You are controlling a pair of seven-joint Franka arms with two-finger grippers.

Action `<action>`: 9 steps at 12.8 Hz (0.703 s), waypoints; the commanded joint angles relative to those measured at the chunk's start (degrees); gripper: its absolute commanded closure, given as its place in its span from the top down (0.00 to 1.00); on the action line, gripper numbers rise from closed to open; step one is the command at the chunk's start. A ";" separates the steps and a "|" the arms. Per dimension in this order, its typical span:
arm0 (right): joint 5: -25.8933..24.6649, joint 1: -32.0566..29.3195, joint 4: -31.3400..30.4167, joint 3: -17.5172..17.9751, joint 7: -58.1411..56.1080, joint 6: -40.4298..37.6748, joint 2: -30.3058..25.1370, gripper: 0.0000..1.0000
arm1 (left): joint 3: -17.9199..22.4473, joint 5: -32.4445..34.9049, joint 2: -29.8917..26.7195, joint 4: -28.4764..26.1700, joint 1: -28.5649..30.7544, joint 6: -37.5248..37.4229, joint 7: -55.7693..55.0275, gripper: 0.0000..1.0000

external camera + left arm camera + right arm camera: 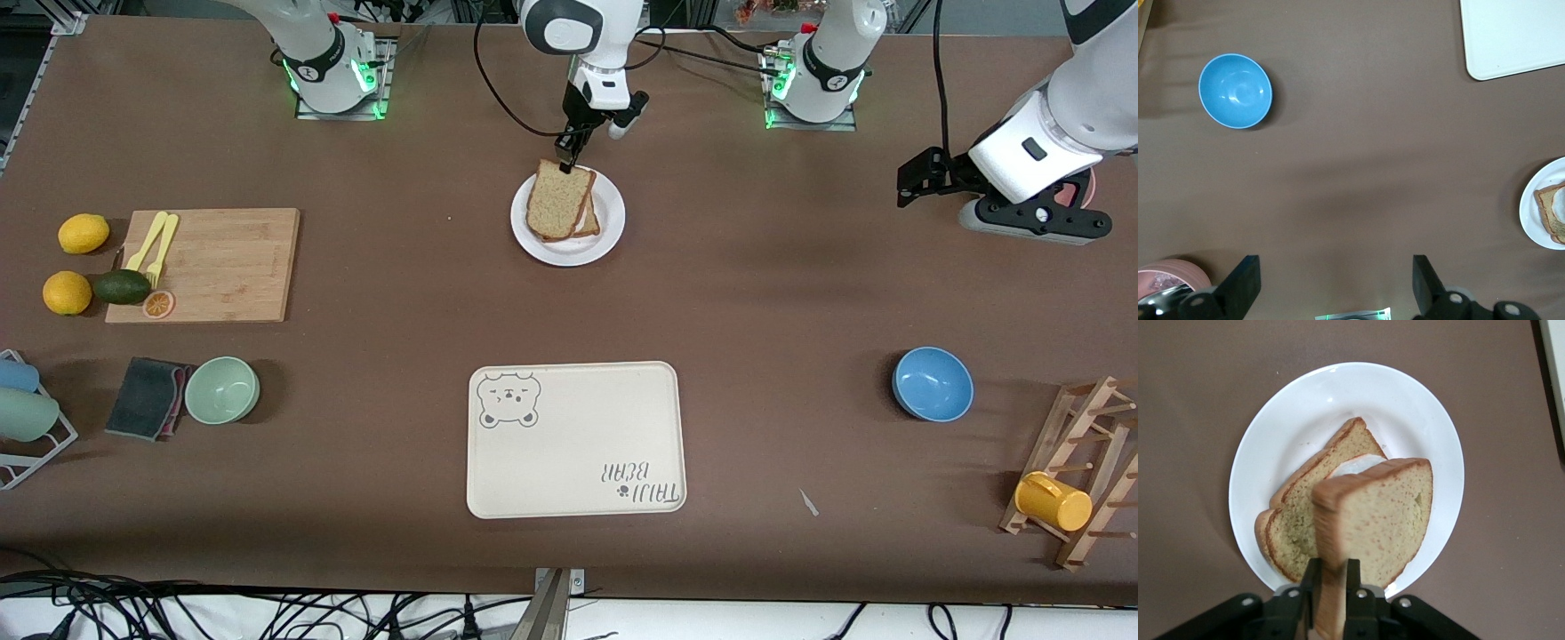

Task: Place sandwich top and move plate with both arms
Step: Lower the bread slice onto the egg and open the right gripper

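Bread top (558, 199), pinched by its crust edge in your right gripper (566, 163), hangs tilted over the plate (610, 233) at upper centre of the front frame, above the egg slice (1293, 528). Release it at this angle and, in my judgement, it may land skewed, slide off the egg or tip past the rim. Your left gripper (1331, 283) waits with fingers spread wide and empty over bare table at the upper right of the front frame, well apart from the plate; reach in too early and the arms could crowd each other.
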 commanded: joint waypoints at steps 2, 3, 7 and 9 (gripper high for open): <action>-0.67 0.35 1.06 -1.48 0.94 4.14 -1.24 1.00 | 0.01 -0.13 0.24 0.91 0.22 -0.88 0.58 1.00; 0.47 0.35 1.06 -2.45 0.76 5.37 -3.60 1.00 | 0.01 -0.13 0.24 0.91 0.13 -0.88 0.58 1.00; 14.35 -3.32 0.45 -5.09 -2.12 5.74 -13.62 1.00 | 0.01 -0.13 0.24 0.91 -0.04 -0.88 0.50 1.00; 24.06 -8.15 0.36 -5.27 -6.25 5.21 -17.92 1.00 | 0.01 -0.13 0.24 0.91 -0.04 -0.88 0.58 1.00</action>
